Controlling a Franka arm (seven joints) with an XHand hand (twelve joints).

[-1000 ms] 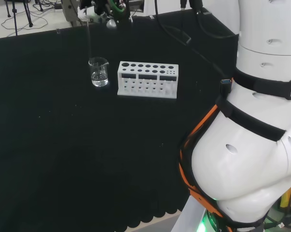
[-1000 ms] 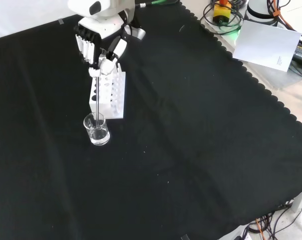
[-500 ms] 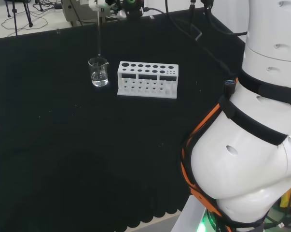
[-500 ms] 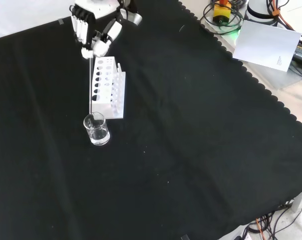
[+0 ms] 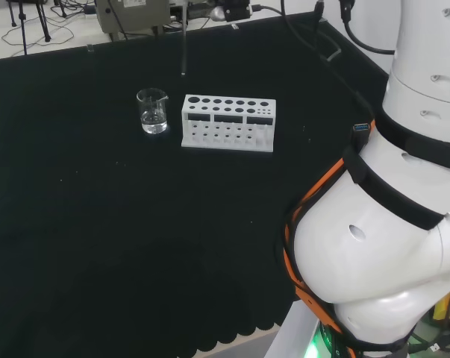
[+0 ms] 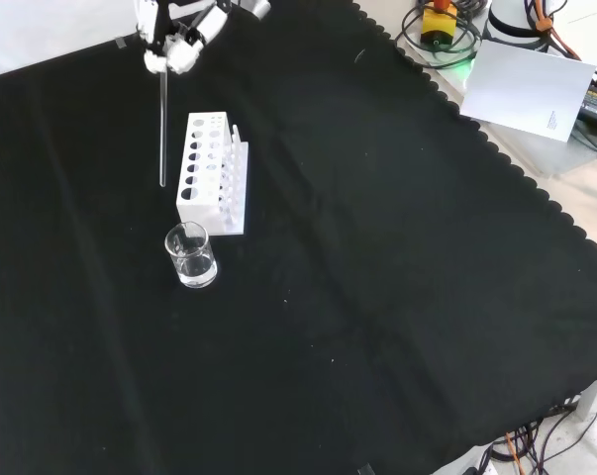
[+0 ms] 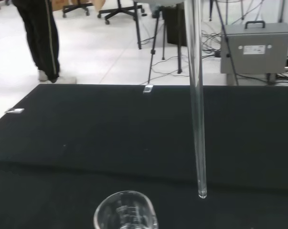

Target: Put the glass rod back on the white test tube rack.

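My fingers (image 6: 179, 51), front view top left, pinch glass rod (image 6: 162, 129) upright. Rod tip beside white test tube rack (image 6: 211, 186), above surface (image 6: 377, 297). Glass beaker (image 6: 191, 255) below rack.

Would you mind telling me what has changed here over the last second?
The hand has risen, lifting the glass rod out of the beaker; the rod's lower end now hangs clear above the cloth, beside the white test tube rack in the front view. The hand still pinches the rod's top. Beaker and rack have not moved.
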